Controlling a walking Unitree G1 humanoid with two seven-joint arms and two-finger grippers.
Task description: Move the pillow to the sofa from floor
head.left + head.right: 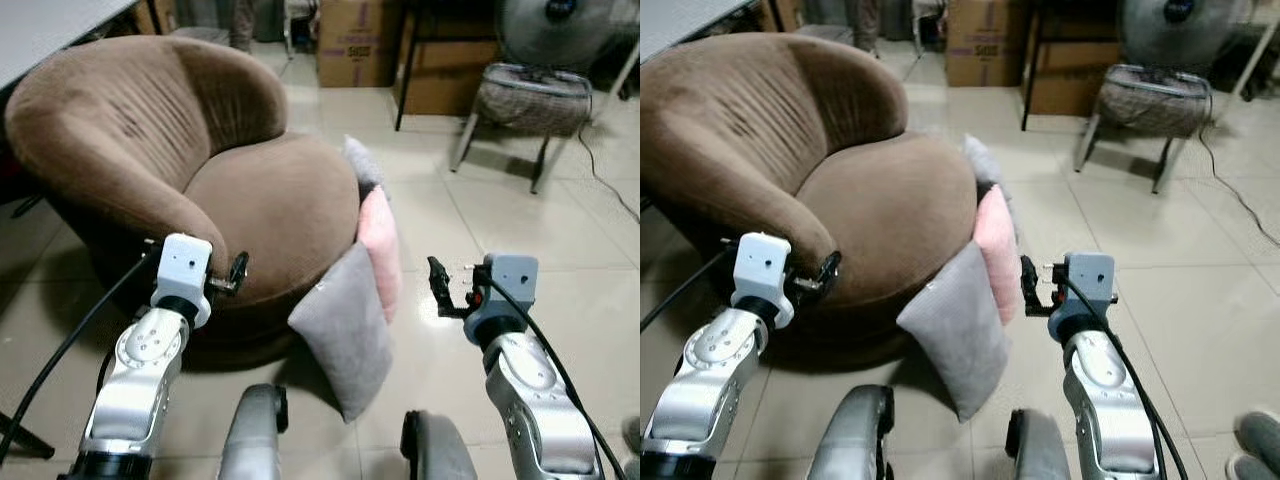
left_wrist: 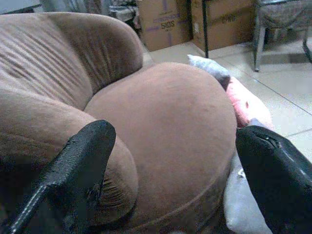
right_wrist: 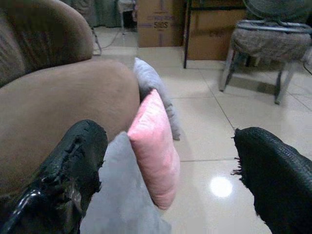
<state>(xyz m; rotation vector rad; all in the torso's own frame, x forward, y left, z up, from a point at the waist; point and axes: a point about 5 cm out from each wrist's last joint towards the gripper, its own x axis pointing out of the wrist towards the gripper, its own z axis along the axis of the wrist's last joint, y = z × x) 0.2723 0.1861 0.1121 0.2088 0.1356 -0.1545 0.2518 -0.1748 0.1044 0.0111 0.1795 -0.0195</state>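
Observation:
Three pillows lean on the floor against the right side of the brown round sofa (image 1: 270, 200): a grey pillow (image 1: 340, 325) nearest me, a pink pillow (image 1: 380, 250) behind it, and a light grey pillow (image 1: 362, 162) farthest. My left gripper (image 1: 236, 272) is open and hovers at the sofa's front armrest, left of the grey pillow. My right gripper (image 1: 450, 290) is open over the tiled floor, just right of the pink pillow. Neither holds anything. The sofa's seat is bare.
Cardboard boxes (image 1: 355, 40) stand at the back, next to a black table leg (image 1: 405, 70). A woven stool (image 1: 530, 95), a fan (image 1: 560, 25) and a floor cable (image 1: 600, 180) are at the back right. A grey shoe (image 1: 1255, 445) shows at the lower right.

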